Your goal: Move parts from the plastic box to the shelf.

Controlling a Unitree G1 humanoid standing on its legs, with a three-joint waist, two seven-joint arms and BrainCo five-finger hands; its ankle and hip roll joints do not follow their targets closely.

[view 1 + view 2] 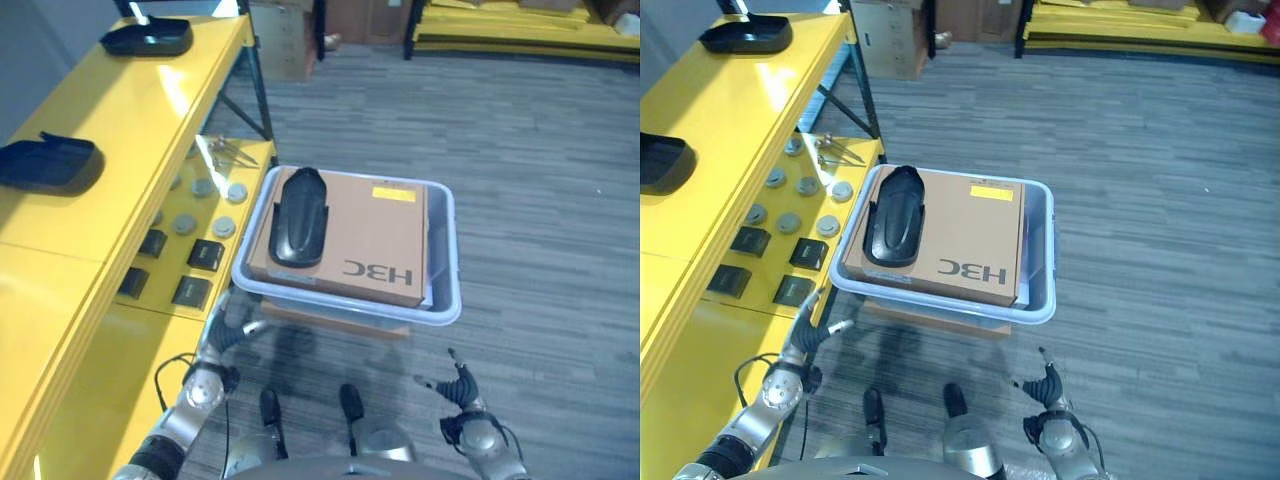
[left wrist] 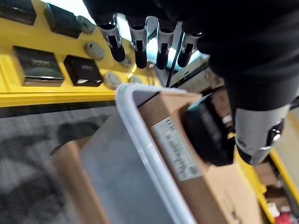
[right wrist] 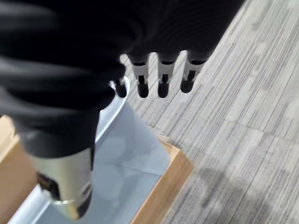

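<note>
- Far left of the head views: a yellow shelf (image 1: 150,110) runs up the frame. Two black tray-shaped parts lie on its top, one (image 1: 48,163) at mid-left and one (image 1: 147,37) near the upper left corner.
- Below that top, a lower yellow level (image 1: 170,270) carries grey round discs (image 1: 224,226) and black square blocks (image 1: 206,254) laid out in rows.
- Lower left: the left hand (image 1: 232,322) hangs just beside the near left corner of the plastic box, between the box and the lower shelf level. Its fingers (image 2: 136,44) are straight and spread, holding nothing.
- Centre: the pale plastic box (image 1: 447,262) sits on a low wooden stand (image 1: 330,322) on the grey floor. A brown cardboard carton (image 1: 375,235) fills most of it.
- On the left part of the carton lies a black elongated part (image 1: 298,215), running lengthwise towards the top of the frame.
- Lower right: the right hand (image 1: 457,387) hangs over the floor, below the box's near right corner and apart from it. Its fingers (image 3: 162,77) are relaxed and spread, empty.
</note>
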